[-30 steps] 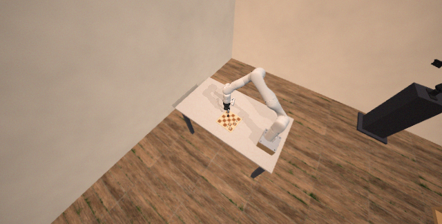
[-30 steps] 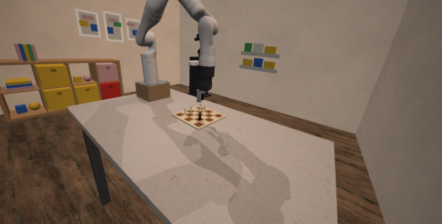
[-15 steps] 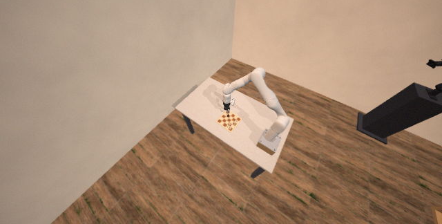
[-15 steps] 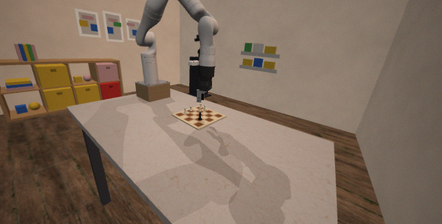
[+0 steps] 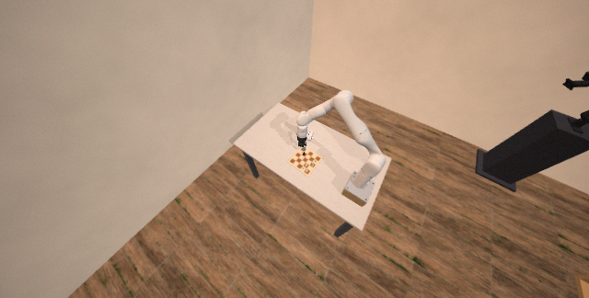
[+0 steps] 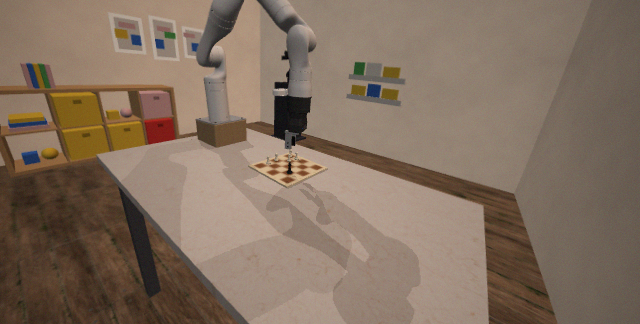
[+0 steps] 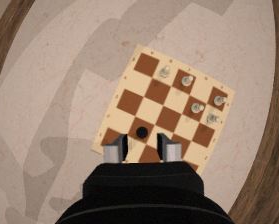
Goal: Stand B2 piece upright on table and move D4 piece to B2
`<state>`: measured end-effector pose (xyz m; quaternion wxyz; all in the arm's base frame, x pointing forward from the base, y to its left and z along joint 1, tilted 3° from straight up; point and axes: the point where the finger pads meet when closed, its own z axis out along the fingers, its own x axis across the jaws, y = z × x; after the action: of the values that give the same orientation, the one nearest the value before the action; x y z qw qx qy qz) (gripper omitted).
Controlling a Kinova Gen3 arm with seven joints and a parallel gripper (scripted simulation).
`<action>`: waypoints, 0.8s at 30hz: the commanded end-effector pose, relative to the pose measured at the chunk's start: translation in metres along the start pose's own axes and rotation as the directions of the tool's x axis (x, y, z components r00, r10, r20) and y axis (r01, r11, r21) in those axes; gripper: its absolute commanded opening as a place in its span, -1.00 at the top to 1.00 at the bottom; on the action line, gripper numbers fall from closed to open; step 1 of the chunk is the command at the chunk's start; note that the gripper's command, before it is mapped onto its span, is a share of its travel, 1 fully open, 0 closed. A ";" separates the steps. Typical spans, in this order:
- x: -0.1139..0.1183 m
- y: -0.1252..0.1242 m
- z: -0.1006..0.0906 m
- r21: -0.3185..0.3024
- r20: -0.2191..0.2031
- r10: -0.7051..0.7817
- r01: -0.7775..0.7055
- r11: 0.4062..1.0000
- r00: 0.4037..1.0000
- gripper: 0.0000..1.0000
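Observation:
A small chessboard (image 7: 166,112) lies on the table; it also shows in the exterior view (image 6: 288,168) and the top view (image 5: 305,161). A black piece (image 7: 142,132) stands upright on a square near the board's edge closest to my wrist, and it shows in the exterior view (image 6: 289,168). My gripper (image 7: 142,142) is partly open and empty. It hangs straight above the black piece, with a clear gap below the fingertips in the exterior view (image 6: 289,140). Several white pieces (image 7: 196,107) stand on the far side of the board. The square labels are too small to read.
The arm's base block (image 6: 220,131) stands on the table behind the board. A shelf with coloured boxes (image 6: 85,121) is against the back wall, off the table. The table edge (image 7: 6,63) curves round the left of the wrist view.

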<state>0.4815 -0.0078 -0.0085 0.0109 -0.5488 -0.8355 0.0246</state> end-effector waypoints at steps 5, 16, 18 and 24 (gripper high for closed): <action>0.000 0.000 0.007 0.000 0.000 -0.001 0.001 1.000 1.000 -0.45; 0.000 0.000 0.021 0.000 0.000 -0.001 0.001 1.000 1.000 -0.45; 0.000 0.000 0.024 0.000 0.000 -0.001 0.001 1.000 1.000 -0.45; 0.000 0.001 0.034 0.000 0.000 -0.001 0.001 1.000 1.000 -0.45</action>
<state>0.4821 -0.0090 -0.0384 0.0090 -0.5490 -0.8354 0.0235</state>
